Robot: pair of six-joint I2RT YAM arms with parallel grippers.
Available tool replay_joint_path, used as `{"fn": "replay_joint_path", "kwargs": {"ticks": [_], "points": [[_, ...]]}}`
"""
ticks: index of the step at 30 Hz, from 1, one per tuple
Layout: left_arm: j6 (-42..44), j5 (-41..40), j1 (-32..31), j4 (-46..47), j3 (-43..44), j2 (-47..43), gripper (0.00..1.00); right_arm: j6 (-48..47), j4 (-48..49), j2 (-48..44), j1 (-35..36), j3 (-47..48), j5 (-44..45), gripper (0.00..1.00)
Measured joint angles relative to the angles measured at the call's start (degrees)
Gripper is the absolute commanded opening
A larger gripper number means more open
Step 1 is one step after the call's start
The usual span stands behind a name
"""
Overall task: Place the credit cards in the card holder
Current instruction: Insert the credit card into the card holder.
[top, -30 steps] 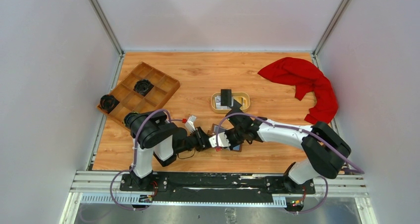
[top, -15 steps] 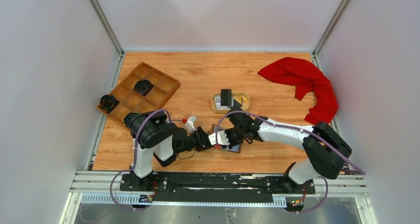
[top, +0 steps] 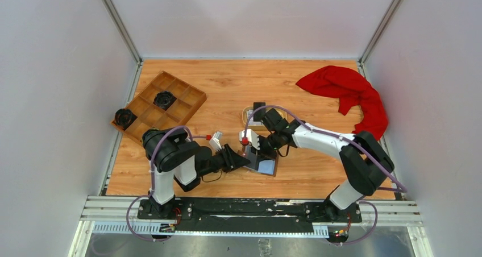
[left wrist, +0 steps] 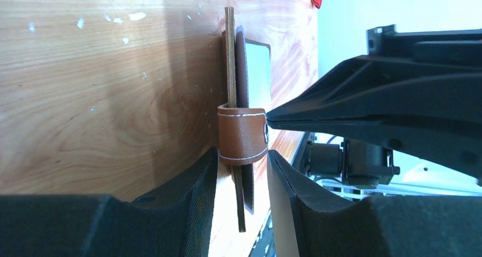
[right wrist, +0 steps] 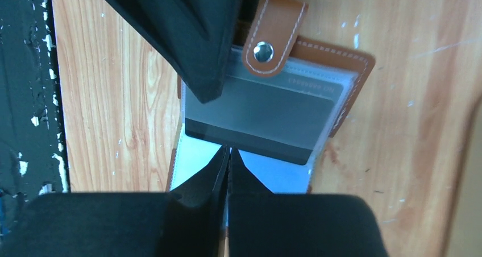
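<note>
The table [top: 227, 86] bears the card holder [right wrist: 359, 75], lying open directly ahead of my right gripper [right wrist: 228, 157] (fingers pressed together, gripping nothing). Its tips meet the near edge of the pocketed grey credit card [right wrist: 267, 112]. My left gripper [left wrist: 241, 163] stands parted astride the strap [left wrist: 242, 135].

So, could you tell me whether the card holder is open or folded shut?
Open: the right wrist view shows the card holder with clear pockets and a grey card exposed, snap strap unfastened.
</note>
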Motion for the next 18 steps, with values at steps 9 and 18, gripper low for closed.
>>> {"fn": "replay_joint_path", "kwargs": {"ticks": [9, 18], "points": [[1.86, -0.35, 1.99, 0.00, -1.27, -1.70, 0.41, 5.38, -4.00, 4.66, -2.82, 1.40, -0.09, 0.00], [2.45, -0.33, 2.93, 0.00, -1.22, -1.70, 0.29, 8.87, -4.61, 6.69, -3.85, 3.37, 0.31, 0.00]]}}
